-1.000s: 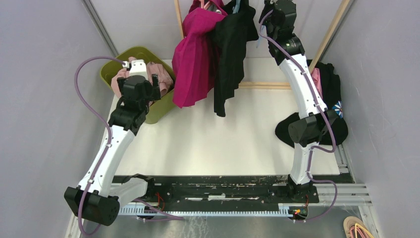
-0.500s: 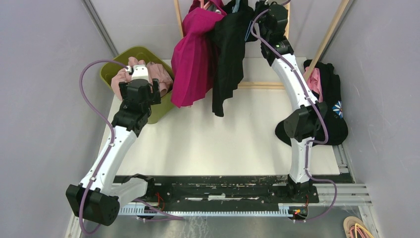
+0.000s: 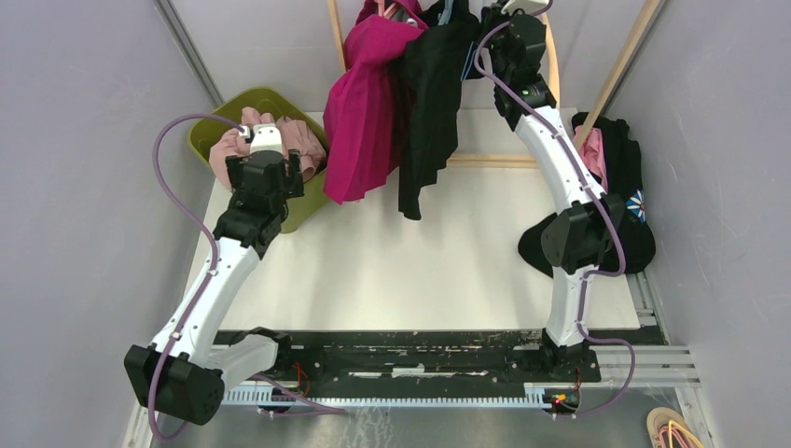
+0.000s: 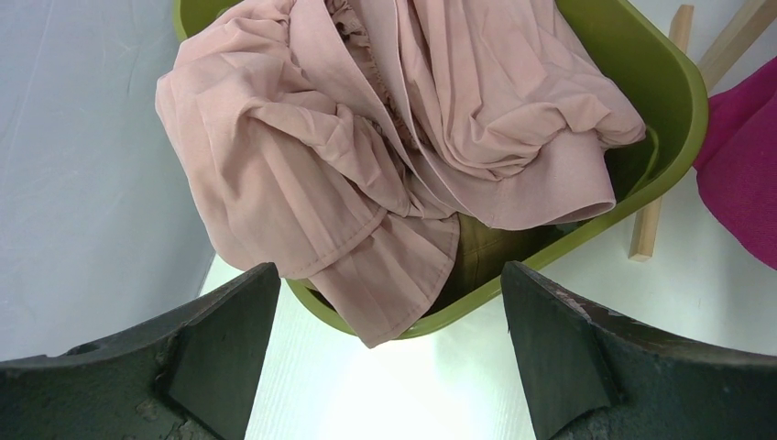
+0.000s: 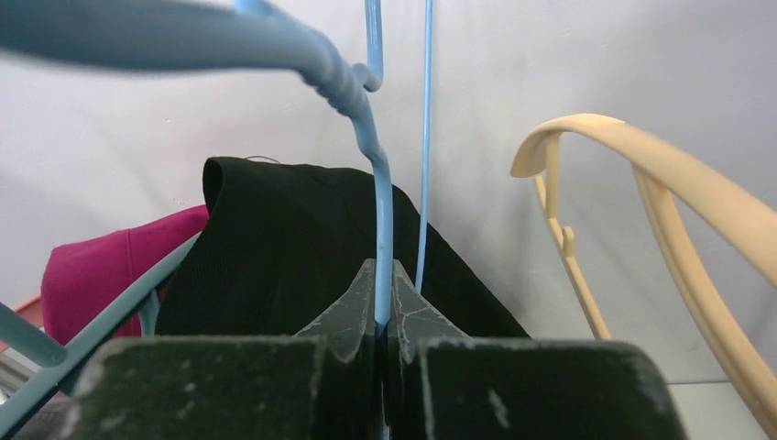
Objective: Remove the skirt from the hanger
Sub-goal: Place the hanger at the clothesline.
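Blue hanger [image 5: 350, 89] in right end effector [image 5: 381, 286]

The right arm [image 3: 560, 159] has leaned over to the left, toward the hanging clothes. Its right hand [image 5: 383, 275], pinched on the blue hanger [image 5: 381, 202], now sits closer to the black cloth [image 3: 429, 103] than it did a second ago. With the arm moved over, more of the tan hanger [image 3: 554, 65] shows behind it. The bottom of the black cloth has swung a little to the left. The left arm [image 3: 219, 280] has barely moved, and the left hand [image 4: 387, 275] still reaches as far over the green bin [image 3: 207, 126].
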